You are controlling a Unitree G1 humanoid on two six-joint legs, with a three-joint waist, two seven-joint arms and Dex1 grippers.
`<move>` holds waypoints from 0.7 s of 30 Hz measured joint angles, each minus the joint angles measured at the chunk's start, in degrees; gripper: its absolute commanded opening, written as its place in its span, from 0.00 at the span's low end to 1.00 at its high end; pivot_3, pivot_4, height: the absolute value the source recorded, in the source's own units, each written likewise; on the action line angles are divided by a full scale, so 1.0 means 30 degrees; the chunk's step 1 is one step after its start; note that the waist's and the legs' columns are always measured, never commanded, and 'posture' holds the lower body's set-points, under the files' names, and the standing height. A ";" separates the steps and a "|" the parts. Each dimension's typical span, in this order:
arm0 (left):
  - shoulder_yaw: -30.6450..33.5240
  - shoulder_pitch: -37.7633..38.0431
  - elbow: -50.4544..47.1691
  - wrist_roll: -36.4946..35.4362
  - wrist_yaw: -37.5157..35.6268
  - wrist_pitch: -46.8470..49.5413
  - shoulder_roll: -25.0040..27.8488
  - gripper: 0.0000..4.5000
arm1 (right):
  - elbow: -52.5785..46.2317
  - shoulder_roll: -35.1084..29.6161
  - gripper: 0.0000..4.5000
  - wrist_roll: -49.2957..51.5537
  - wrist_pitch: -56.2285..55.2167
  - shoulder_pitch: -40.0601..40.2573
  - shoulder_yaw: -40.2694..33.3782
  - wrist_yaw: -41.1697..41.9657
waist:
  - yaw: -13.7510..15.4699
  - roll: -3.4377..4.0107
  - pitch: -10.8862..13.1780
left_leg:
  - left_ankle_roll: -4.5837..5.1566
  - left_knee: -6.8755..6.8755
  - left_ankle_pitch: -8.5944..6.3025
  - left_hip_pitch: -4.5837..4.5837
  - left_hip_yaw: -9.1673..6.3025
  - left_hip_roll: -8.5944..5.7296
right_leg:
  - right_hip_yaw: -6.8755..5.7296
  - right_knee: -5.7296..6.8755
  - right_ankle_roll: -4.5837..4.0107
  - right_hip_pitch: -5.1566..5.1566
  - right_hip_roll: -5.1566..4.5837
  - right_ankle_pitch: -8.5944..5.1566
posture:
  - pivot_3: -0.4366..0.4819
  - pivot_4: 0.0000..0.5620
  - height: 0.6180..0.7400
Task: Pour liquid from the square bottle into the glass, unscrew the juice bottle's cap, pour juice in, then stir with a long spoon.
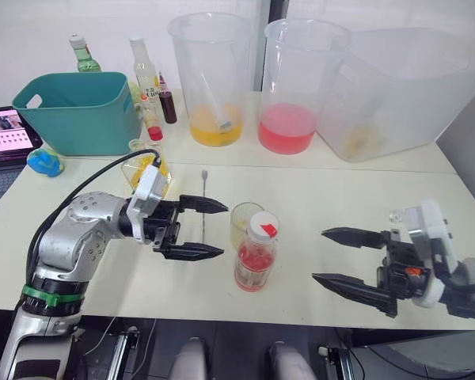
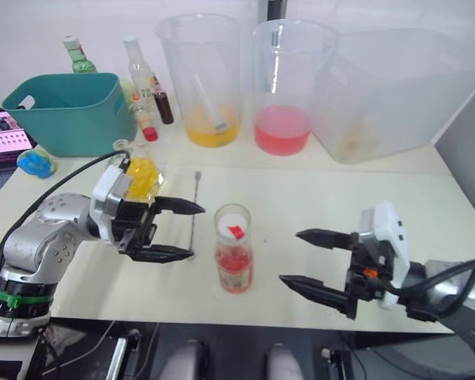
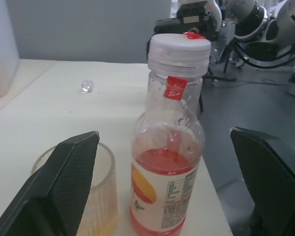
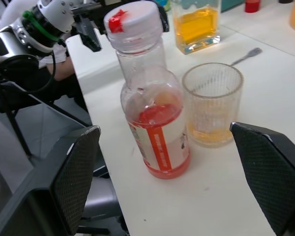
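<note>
Two open grippers, left [image 1: 203, 228] and right [image 1: 335, 255], flank the still-capped juice bottle [image 1: 256, 255], standing between them beside the glass [image 1: 243, 223]. Best practice: one steadies the body squarely while the other turns the cap [image 1: 263, 227].

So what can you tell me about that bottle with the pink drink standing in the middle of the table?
The juice bottle is slim, clear plastic, standing upright on the white table near its front edge. Pink-red liquid fills only its lower part; the upper part is clear. A white, red and orange label wraps its lower body. Its white cap with a red mark is still on. The glass stands close beside it, holding a little yellowish liquid. The left claw and right claw are open on either side, neither touching it.
</note>
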 measured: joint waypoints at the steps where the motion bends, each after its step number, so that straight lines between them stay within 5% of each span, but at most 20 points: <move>1: -0.0324 -0.0236 -0.0126 -0.0008 0.0010 0.0307 -0.0067 1.00 | -0.0088 -0.0118 0.99 0.0012 -0.0001 0.0233 -0.0374 -0.0005 | 0.0002 -0.0001 0.0000 | -0.0001 0.0005 0.0000 0.0000 0.0000 0.0000 | 0.0000 -0.0002 0.0002 0.0007 0.0000 0.0000 | 0.48 0.27 0.90; 21: -0.3343 -0.2333 -0.0141 0.1945 0.1584 0.0918 -0.2834 1.00 | -0.2066 -0.0617 0.99 0.0900 -0.0694 0.1439 -0.2235 -0.3637 | -0.0083 -0.0002 0.0000 | 0.0001 0.0008 0.0001 0.0006 -0.0010 -0.0002 | 0.0005 -0.0001 0.0002 0.0016 0.0006 -0.0001 | 0.48 0.27 0.90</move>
